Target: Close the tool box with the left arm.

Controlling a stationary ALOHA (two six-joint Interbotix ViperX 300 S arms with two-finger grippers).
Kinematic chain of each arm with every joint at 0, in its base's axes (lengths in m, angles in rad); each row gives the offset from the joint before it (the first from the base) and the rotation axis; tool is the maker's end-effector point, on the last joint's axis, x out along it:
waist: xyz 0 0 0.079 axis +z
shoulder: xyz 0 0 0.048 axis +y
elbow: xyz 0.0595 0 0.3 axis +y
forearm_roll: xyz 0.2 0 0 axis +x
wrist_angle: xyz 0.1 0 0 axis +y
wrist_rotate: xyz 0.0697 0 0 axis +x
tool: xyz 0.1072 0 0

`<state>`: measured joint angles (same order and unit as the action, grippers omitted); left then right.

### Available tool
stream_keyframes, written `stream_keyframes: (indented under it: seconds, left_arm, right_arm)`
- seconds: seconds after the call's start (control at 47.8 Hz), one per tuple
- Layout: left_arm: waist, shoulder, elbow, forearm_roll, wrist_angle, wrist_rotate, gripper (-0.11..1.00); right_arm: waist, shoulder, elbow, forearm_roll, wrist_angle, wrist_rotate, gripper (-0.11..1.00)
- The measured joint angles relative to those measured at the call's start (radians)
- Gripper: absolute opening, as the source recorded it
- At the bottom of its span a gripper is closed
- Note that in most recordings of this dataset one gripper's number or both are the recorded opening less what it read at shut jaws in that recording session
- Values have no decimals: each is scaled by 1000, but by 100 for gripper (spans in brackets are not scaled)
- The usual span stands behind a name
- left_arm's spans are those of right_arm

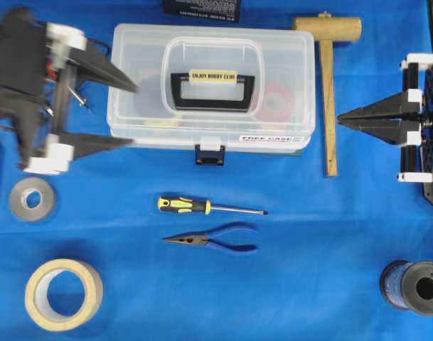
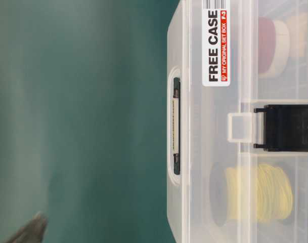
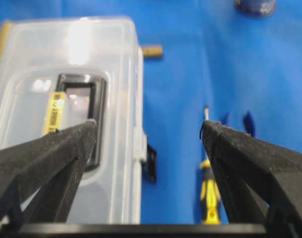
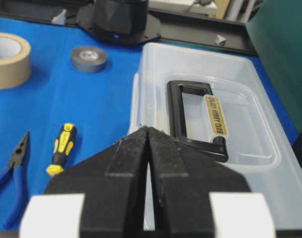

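Note:
The tool box point(image 1: 212, 42) is a clear plastic case at the back middle of the blue cloth. Its lid lies flat down on the base, with the black handle point(image 1: 212, 91) and yellowish label on top. The dark blue latch point(image 1: 210, 153) hangs at the front edge. My left gripper point(image 1: 133, 115) is open and blurred, its fingers spread over the box's left end; the left wrist view point(image 3: 150, 125) shows nothing between them. My right gripper point(image 1: 339, 119) is shut and empty, just right of the box. The box also shows in the right wrist view point(image 4: 200, 64) and the table-level view point(image 2: 245, 76).
A wooden mallet point(image 1: 330, 85) lies right of the box. A yellow-black screwdriver point(image 1: 202, 207) and blue pliers point(image 1: 216, 240) lie in front of it. A grey tape roll point(image 1: 33, 199), a masking tape roll point(image 1: 63, 294) and a dark spool point(image 1: 415, 286) sit nearer the front.

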<state>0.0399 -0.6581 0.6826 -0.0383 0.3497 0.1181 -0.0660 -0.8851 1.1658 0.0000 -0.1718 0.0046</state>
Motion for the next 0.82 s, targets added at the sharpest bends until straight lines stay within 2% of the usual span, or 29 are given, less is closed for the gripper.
stream_keyframes:
  seconds: [0.209, 0.439, 0.648, 0.815]
  left_arm:
    - [0, -238, 181, 0, -106, 0, 92]
    - [0, -425, 403, 2, -235, -3, 92]
    - [0, -560, 592, 2, -344, -3, 92]
    - [-5, -612, 676, -2, -362, -3, 92]
  right_arm:
    - [0, -3, 0, -2, 0, 0, 0]
    - [0, -3, 0, -2, 0, 0, 0]
    - [0, -3, -2, 0, 0, 0, 0]
    - [0, -2, -2, -2, 0, -2, 0]
